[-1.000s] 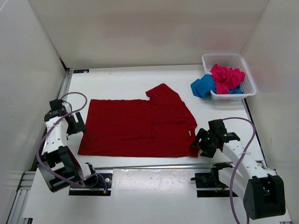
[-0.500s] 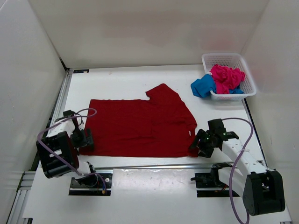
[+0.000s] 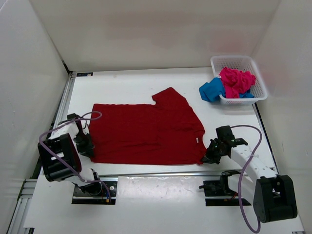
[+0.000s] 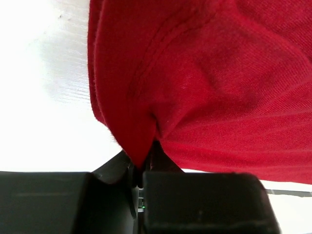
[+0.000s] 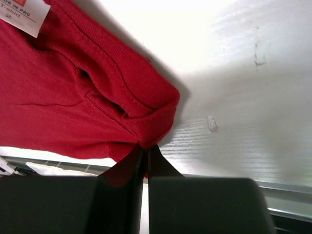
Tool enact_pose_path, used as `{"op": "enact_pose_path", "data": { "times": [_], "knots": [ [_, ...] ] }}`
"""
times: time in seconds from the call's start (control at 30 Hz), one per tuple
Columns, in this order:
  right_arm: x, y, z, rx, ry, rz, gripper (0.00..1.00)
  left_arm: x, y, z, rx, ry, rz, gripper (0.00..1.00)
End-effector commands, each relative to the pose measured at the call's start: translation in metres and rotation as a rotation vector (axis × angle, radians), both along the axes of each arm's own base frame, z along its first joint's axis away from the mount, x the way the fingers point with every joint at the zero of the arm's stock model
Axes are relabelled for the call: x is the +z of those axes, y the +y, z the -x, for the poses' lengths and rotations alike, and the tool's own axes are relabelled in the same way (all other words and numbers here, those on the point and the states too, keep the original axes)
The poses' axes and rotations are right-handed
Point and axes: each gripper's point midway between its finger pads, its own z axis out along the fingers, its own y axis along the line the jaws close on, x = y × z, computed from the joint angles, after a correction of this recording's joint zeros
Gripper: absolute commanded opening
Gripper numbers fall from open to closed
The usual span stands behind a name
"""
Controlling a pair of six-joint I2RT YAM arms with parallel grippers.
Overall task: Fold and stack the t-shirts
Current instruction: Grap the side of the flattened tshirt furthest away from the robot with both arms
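Observation:
A dark red t-shirt (image 3: 146,132) lies spread flat on the white table, folded in half with one sleeve pointing to the back. My left gripper (image 3: 89,151) is shut on its near left corner; the wrist view shows the red cloth (image 4: 161,73) pinched between the jaws (image 4: 142,168). My right gripper (image 3: 207,157) is shut on the near right corner, with the red fabric (image 5: 97,102) bunched at the jaws (image 5: 145,151). A pink-magenta t-shirt (image 3: 235,81) and a blue t-shirt (image 3: 211,89) lie crumpled in and over the basket.
A white mesh basket (image 3: 239,62) stands at the back right, the blue shirt hanging over its left rim. White walls close in the table at left, back and right. A metal rail (image 3: 161,173) runs along the near edge. A white size label (image 5: 22,14) shows on the red shirt.
Both grippers have moved in to the red shirt's near corners and closed on them. The left arm swung from the table's left edge toward the near side.

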Motion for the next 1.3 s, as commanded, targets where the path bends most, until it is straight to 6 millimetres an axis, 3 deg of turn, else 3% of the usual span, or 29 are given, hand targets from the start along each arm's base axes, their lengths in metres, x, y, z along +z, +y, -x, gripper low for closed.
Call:
{"op": "enact_pose_path", "data": {
  "times": [0.0, 0.03, 0.23, 0.43, 0.47, 0.5, 0.53, 0.57, 0.6, 0.7, 0.73, 0.83, 0.87, 0.93, 0.97, 1.03, 1.07, 1.13, 1.17, 1.2, 1.23, 1.27],
  "knots": [
    [0.006, -0.012, 0.007, -0.020, 0.015, 0.069, 0.01, 0.000, 0.022, -0.006, -0.004, -0.059, -0.133, 0.10],
    [0.007, -0.016, 0.019, -0.034, 0.056, 0.083, 0.01, 0.004, 0.029, 0.001, 0.013, -0.043, -0.166, 0.10],
    [0.019, -0.023, 0.042, -0.119, 0.065, 0.096, 0.01, 0.031, 0.037, 0.038, 0.051, 0.065, -0.209, 0.10],
    [0.017, -0.022, 0.058, -0.176, 0.069, 0.065, 0.01, 0.028, 0.033, 0.062, 0.041, 0.148, -0.215, 0.14],
    [0.017, -0.025, 0.059, -0.180, 0.065, 0.078, 0.01, 0.026, 0.033, 0.062, 0.042, 0.141, -0.217, 0.19],
    [0.017, -0.025, 0.058, -0.181, 0.056, 0.076, 0.07, 0.025, 0.032, 0.065, 0.041, 0.149, -0.214, 0.27],
    [0.017, -0.025, 0.058, -0.181, 0.056, 0.075, 0.19, 0.023, 0.032, 0.066, 0.041, 0.149, -0.214, 0.40],
    [0.018, -0.023, 0.056, -0.178, 0.048, 0.064, 0.38, 0.021, 0.030, 0.069, 0.040, 0.158, -0.211, 0.63],
    [0.017, -0.023, 0.058, -0.168, 0.060, 0.070, 0.45, 0.021, 0.030, 0.069, 0.040, 0.158, -0.211, 0.73],
    [0.033, -0.023, 0.043, -0.130, 0.021, 0.083, 0.61, 0.024, 0.037, 0.062, 0.043, 0.140, -0.241, 0.87],
    [0.051, -0.024, 0.028, -0.111, -0.043, 0.089, 0.65, 0.031, 0.045, 0.053, 0.060, 0.102, -0.267, 0.89],
    [0.079, -0.024, 0.001, -0.070, -0.116, 0.114, 0.67, 0.047, 0.060, 0.028, 0.100, 0.009, -0.305, 0.90],
    [0.098, -0.021, -0.022, -0.029, -0.166, 0.119, 0.68, 0.064, 0.071, 0.004, 0.123, -0.085, -0.332, 0.91],
    [0.117, -0.012, -0.047, 0.029, -0.202, 0.096, 0.68, 0.084, 0.078, -0.023, 0.132, -0.189, -0.341, 0.91],
    [0.135, -0.004, -0.079, 0.059, -0.229, 0.085, 0.68, 0.104, 0.083, -0.047, 0.133, -0.264, -0.334, 0.93],
    [0.150, 0.006, -0.112, 0.150, -0.261, 0.091, 0.69, 0.121, 0.072, -0.080, 0.111, -0.366, -0.228, 0.93],
    [0.166, 0.017, -0.152, 0.182, -0.287, 0.104, 0.69, 0.131, 0.071, -0.105, 0.090, -0.402, -0.192, 0.93],
    [0.173, 0.028, -0.191, 0.262, -0.307, 0.141, 0.74, 0.134, 0.060, -0.133, 0.050, -0.436, -0.115, 0.93],
    [0.177, 0.044, -0.235, 0.287, -0.327, 0.153, 0.74, 0.126, 0.056, -0.152, 0.021, -0.416, -0.091, 0.93],
    [0.174, 0.047, -0.252, 0.296, -0.309, 0.167, 0.74, 0.122, 0.055, -0.161, 0.007, -0.403, -0.083, 0.93],
    [0.134, 0.061, -0.274, 0.326, -0.220, 0.185, 0.74, 0.117, 0.055, -0.172, -0.003, -0.405, -0.081, 0.93],
    [0.161, 0.070, -0.313, 0.310, -0.325, 0.184, 0.75, 0.105, 0.056, -0.186, -0.013, -0.385, -0.072, 0.93]
  ]
}}
